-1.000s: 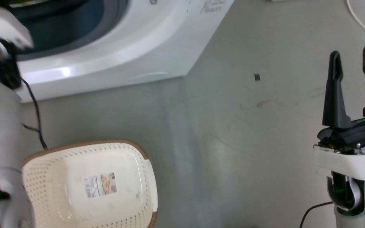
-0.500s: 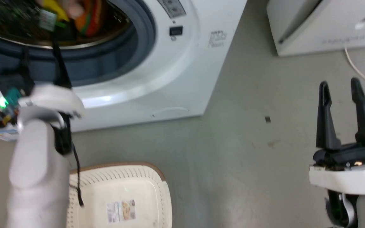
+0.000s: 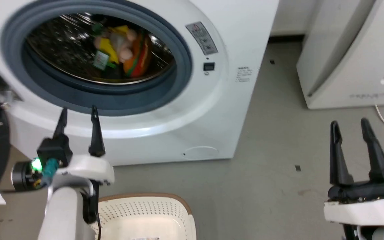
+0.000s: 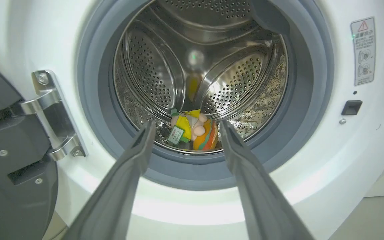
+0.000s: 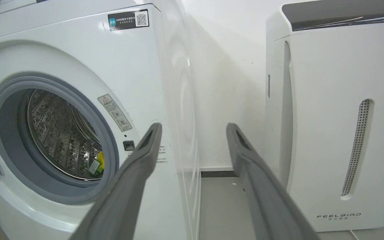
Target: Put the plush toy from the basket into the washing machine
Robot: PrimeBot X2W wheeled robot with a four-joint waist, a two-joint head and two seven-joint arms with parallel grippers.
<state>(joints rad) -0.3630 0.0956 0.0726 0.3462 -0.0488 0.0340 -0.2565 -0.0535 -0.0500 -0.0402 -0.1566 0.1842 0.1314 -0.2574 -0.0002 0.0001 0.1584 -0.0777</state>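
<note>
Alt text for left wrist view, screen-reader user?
A soft orange hamburger-shaped plush toy lies low in the shiny perforated steel drum of a white front-loading washing machine, framed between the left gripper's two open dark fingers. The fingers hold nothing; a metal door hinge shows at left.

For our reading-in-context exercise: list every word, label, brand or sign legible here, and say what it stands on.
"FEELBIRD": low on the white appliance front.
Warning-triangle label on the washing machine: text too small.
QR sticker near its top: too small.
Small print on its front: blurred.
</note>
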